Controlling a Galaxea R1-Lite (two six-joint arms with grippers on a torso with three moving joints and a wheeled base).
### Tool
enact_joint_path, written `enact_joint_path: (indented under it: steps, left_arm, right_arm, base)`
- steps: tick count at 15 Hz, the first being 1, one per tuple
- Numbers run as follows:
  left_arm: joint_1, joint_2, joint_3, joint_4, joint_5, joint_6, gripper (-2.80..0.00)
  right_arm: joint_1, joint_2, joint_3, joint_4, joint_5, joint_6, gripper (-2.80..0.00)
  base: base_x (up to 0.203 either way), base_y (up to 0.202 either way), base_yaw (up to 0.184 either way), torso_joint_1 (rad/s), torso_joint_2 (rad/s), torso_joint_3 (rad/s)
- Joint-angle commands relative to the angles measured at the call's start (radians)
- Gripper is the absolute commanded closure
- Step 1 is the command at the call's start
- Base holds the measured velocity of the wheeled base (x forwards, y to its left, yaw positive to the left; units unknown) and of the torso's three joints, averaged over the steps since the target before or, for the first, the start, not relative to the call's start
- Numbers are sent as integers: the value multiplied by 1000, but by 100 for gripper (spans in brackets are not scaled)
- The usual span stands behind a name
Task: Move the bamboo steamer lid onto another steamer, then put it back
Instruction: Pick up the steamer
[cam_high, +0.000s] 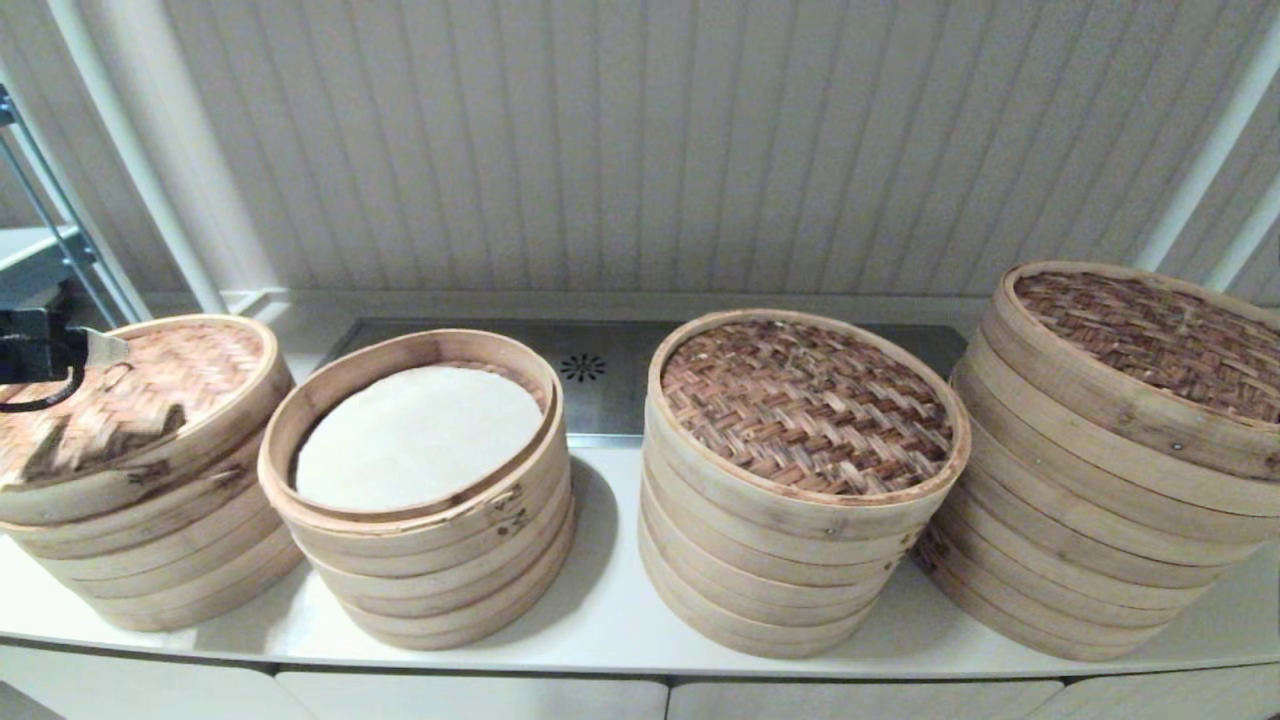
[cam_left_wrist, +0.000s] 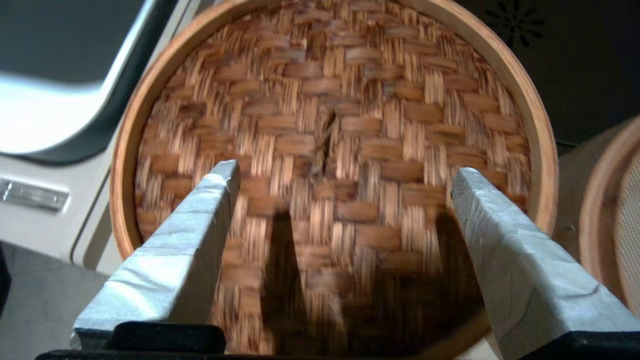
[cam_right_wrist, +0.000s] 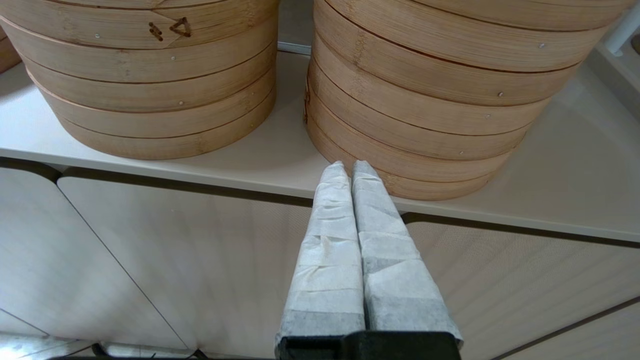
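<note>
Woven lid (cam_high: 130, 390) sits on far-left steamer stack (cam_high: 150, 540), bench (cam_high: 600, 610) left end. Left hand (cam_left_wrist: 345, 175) hovers above it, fingers (cam_left_wrist: 200, 220) wide apart, nothing held; head view shows only its edge. 2nd stack (cam_high: 420, 500) is uncovered w/ white liner (cam_high: 420, 430). Right hand (cam_right_wrist: 348, 167), seen only in its wrist view, is pressed together, low in front of bench.

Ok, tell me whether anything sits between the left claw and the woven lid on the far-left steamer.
Nothing visible does. The left claw is open directly above the brown woven bamboo lid on the far-left steamer stack, with only air between. The right claw is parked, shut, below the counter edge.
</note>
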Motion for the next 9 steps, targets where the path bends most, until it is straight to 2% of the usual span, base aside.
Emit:
enact_joint_path:
  steps: [1,3,7,9]
  left_arm:
    - [5,69,-5,-42,-12,12,-280]
    - [16,126,-13,-95,-63,32,-280]
    - [48,157,-23,-102,-165,32,-280]
    - [62,165,-27,-101,-183,36,-280]
  right_arm:
    - [0,-3,0,-1,0,0,0]
    - [0,-3,0,-1,0,0,0]
    - [0,-3,0,-1,0,-2,0]
    - [0,-3,0,-1,0,-2,0]
  base:
    - [0,0,0,0,0,0]
    - [0,0,0,0,0,0]
    - [0,0,0,0,0,0]
    - [0,0,0,0,0,0]
